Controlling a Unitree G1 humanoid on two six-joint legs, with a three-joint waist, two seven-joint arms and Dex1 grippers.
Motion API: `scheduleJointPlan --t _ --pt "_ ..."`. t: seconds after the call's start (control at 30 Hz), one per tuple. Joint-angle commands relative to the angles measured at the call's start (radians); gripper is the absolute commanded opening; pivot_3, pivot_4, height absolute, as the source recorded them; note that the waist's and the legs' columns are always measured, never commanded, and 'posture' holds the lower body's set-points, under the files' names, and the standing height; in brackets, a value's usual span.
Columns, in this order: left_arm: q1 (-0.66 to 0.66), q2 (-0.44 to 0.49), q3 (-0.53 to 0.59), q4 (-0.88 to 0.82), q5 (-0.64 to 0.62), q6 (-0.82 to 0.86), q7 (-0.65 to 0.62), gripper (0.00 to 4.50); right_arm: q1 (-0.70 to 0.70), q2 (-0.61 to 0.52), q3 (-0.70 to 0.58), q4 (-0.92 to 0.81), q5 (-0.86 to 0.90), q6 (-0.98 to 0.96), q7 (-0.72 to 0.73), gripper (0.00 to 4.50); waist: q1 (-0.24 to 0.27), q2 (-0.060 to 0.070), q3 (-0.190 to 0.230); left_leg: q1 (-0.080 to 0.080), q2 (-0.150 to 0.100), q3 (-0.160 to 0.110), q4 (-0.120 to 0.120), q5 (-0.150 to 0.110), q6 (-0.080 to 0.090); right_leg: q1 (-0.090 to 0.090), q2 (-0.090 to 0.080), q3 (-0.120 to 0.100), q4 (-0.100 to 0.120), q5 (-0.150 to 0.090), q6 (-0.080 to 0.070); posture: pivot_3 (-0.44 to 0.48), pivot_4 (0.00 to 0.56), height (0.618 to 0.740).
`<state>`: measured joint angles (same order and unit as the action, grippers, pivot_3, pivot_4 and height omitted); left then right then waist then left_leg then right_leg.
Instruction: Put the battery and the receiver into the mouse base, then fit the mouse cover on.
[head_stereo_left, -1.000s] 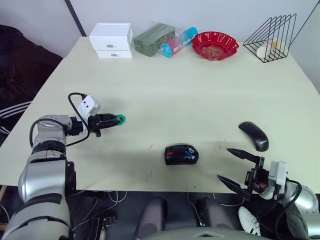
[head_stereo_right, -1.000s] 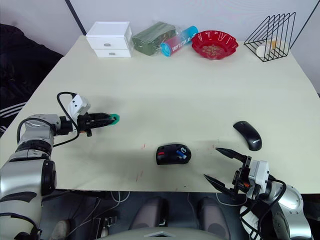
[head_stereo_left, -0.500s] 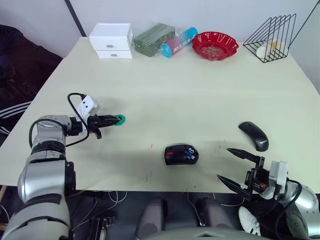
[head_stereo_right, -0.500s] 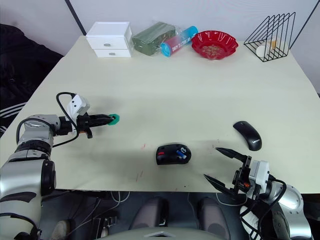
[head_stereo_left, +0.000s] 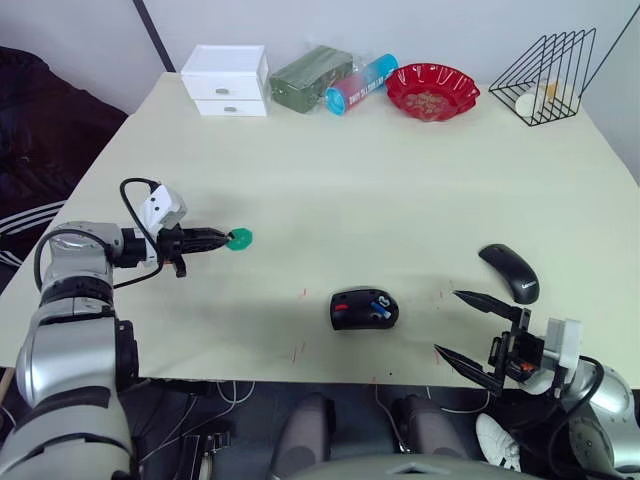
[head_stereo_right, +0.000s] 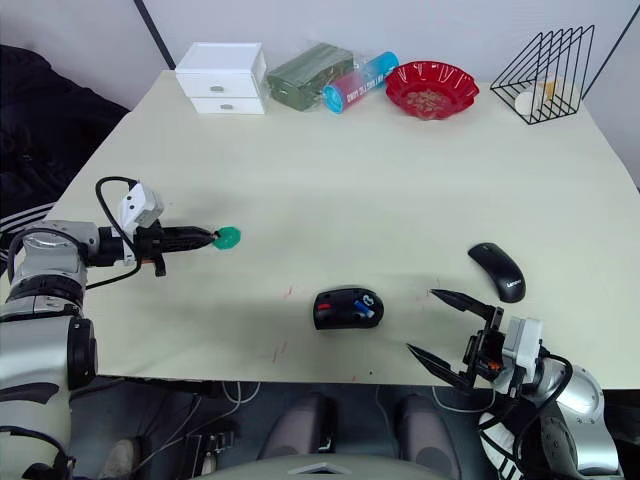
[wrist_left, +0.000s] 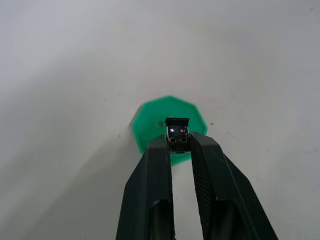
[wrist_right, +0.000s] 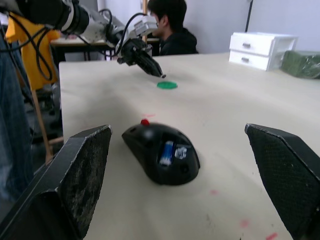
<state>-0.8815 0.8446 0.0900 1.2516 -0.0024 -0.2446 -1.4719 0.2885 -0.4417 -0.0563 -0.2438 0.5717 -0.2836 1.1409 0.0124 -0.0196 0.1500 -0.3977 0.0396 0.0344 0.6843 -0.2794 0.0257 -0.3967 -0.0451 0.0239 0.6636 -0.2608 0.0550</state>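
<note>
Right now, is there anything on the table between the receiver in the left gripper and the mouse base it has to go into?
Nothing visible. The left gripper holds the receiver above a green disc, and bare table lies between it and the mouse base.

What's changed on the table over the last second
The left gripper, shut on the receiver, has risen a little, still above the green disc. The right gripper is as open as before. The mouse base with the battery in it and the mouse cover stayed put.
</note>
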Motion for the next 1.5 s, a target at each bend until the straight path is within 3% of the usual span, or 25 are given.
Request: scheduleJointPlan --t 0.03,0.17,0.53,0.77,1.1,1.3,1.5 --pt "-0.023 0.011 0.011 -0.056 -0.029 -0.001 -0.050 0.06 -0.008 0.002 -0.014 -0.042 0.031 -0.006 -0.004 4.50 0.000 0.000 0.000 0.000 0.000 0.000 0.000 0.000 0.000 0.000 0.000 0.000 0.000 0.000 0.000 0.000 0.150 0.740" --pt "-0.027 -0.002 0.001 -0.114 -0.049 0.033 -0.112 0.06 -0.026 0.004 -0.007 -0.036 0.022 0.002 -0.017 4.50 0.000 0.000 0.000 0.000 0.000 0.000 0.000 0.000 0.000 0.000 0.000 0.000 0.000 0.000 0.000 0.000 0.150 0.740" --pt "0.059 -0.055 -0.129 -0.584 -0.224 0.198 -0.142 0.06 -0.081 -0.027 0.008 -0.167 0.085 0.265 -0.161 4.50 -0.009 0.000 0.000 0.000 0.000 -0.003 0.001 0.000 0.000 0.000 0.000 0.001 0.001 0.000 0.000 0.000 0.150 0.740" --pt "0.138 -0.119 -0.169 -0.935 -0.281 0.380 -0.081 0.06 -0.217 -0.078 0.011 -0.248 0.145 0.546 -0.343 4.50 -0.012 0.000 0.000 0.000 0.000 -0.005 0.002 0.000 0.000 0.000 0.000 0.001 0.001 0.000 0.000 0.000 0.150 0.740" --pt "0.186 -0.190 -0.223 -1.200 -0.300 0.510 0.033 0.06 -0.429 -0.137 0.007 -0.330 0.305 0.974 -0.599 4.50 -0.019 0.000 0.000 -0.001 0.000 -0.008 0.002 0.000 0.000 0.000 0.000 0.001 0.001 0.000 0.000 0.000 0.150 0.740" --pt "0.187 -0.215 -0.258 -1.255 -0.299 0.534 0.052 0.06 -0.543 -0.122 -0.042 -0.277 0.564 1.233 -0.783 4.50 -0.020 0.000 0.000 -0.002 0.000 -0.009 0.002 0.000 0.000 0.000 0.000 0.000 0.000 0.000 0.000 0.000 0.150 0.740" --pt "0.160 -0.227 -0.303 -1.244 -0.291 0.515 0.019 0.06 -0.698 -0.157 0.002 -0.089 1.105 1.391 -1.164 4.50 -0.025 0.000 0.000 -0.002 0.000 -0.009 0.002 0.000 0.000 0.000 0.000 0.000 0.001 0.000 0.000 0.000 0.150 0.740"
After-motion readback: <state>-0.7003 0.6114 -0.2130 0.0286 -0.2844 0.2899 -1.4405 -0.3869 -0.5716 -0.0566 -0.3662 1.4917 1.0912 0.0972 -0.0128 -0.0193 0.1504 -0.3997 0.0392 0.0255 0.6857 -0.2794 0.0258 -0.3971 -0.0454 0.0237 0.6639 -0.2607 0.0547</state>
